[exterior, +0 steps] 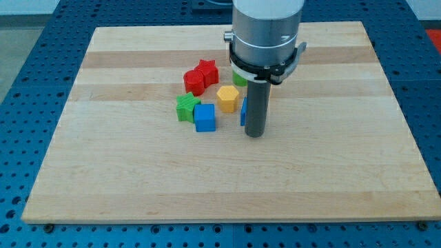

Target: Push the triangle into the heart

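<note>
Nearest, my tip touches a partly hidden blue block, right of the blue cube.

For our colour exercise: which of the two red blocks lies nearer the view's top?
The red star-shaped block; the other red block touches it, lower and further left.

Wooden board carrying a block cluster left of my tip: blue cube nearest, green star, yellow hexagon, red blocks farthest toward the view's top.
</note>
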`<control>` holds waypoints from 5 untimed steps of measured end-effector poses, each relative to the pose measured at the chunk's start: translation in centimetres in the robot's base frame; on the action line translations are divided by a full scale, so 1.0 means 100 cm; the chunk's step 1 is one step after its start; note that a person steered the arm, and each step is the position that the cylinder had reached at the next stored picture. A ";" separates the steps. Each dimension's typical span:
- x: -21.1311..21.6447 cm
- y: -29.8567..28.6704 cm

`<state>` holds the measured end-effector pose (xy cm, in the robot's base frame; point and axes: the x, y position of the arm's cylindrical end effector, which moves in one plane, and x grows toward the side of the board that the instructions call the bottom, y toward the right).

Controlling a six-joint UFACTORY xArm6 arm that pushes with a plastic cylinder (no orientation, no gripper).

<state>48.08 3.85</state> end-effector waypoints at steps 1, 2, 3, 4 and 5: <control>-0.002 0.000; -0.013 -0.005; -0.020 -0.015; -0.020 -0.020; -0.020 -0.039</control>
<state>46.06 -0.08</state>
